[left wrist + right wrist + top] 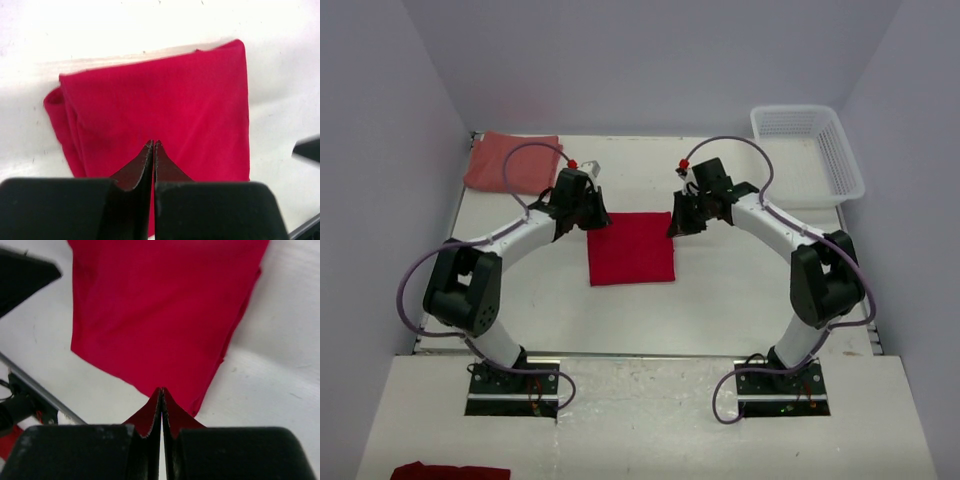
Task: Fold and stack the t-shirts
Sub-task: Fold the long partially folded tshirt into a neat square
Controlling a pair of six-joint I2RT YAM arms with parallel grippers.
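Observation:
The bright red t-shirt (630,248) lies folded into a flat square in the middle of the table. The paler salmon-red t-shirt (512,160) lies folded at the back left corner. My left gripper (592,216) is at the red shirt's far left corner, my right gripper (679,222) at its far right corner. In the left wrist view the left gripper (153,143) is shut and empty over the red shirt (165,95). In the right wrist view the right gripper (161,389) is shut and empty just over the edge of the red shirt (160,305).
A white lattice basket (843,160) stands at the back right. A dark red cloth (450,470) lies on the near ledge at the front left. White walls close in the table's left, back and right sides.

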